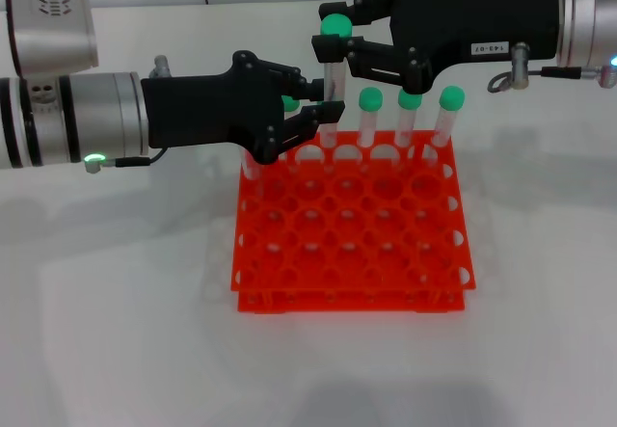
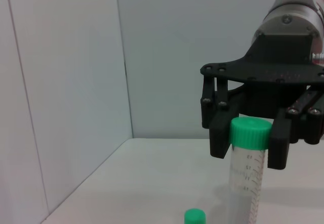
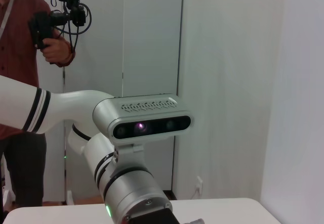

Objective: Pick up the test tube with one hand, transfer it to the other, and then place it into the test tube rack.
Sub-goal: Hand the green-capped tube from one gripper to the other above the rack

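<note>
The test tube [image 1: 334, 80], clear with a green cap, stands upright in the air above the back edge of the orange-red test tube rack [image 1: 352, 229]. My left gripper [image 1: 326, 101], unlabelled, on the arm with the green light, is shut on the tube's middle. My right gripper [image 1: 335, 34], with the white label, closes on the tube's green cap from the right. The left wrist view shows the right gripper [image 2: 249, 145] with its fingers [image 2: 221, 140] against both sides of the cap of the tube [image 2: 247, 173]. The right wrist view shows no task object.
Three green-capped tubes [image 1: 410, 119] stand in the rack's back row, and more [image 1: 253, 165] stand at its left part, partly hidden behind my left gripper. A person [image 3: 25, 57] stands behind the robot's body. White table surrounds the rack.
</note>
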Controlling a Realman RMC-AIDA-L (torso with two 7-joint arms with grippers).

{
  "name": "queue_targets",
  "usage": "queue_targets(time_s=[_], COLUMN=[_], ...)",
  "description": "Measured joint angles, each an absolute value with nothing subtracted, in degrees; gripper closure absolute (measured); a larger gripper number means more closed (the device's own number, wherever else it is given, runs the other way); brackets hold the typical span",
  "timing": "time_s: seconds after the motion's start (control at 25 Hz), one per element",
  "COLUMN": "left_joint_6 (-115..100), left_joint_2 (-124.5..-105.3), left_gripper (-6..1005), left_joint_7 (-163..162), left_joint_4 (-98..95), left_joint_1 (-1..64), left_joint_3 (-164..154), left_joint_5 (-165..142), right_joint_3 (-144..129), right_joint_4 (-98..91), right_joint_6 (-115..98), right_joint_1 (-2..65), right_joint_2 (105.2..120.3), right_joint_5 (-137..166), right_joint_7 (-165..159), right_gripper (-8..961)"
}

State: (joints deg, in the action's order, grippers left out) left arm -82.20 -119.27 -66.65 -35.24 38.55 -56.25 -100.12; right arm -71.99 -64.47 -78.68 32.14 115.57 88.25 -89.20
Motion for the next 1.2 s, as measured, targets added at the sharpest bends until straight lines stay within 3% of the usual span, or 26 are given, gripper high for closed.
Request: queue_targets(time_s=[1.2], left_joint_6=[-82.1], left_joint_2=[-119.38], left_gripper=[711], left_joint_7=[-66.4], left_joint_4=[-36.0], left_joint_1=[38.3], left_joint_3=[-58.5], left_joint_5=[-99.5], right_joint_3=[-72.0], right_joint_4=[-64.2], right_joint_6=[-78.2], right_joint_1=[32.1], right_joint_2=[115.55], right_joint_5=[87.9], right_joint_7=[-89.1], right_gripper=[683])
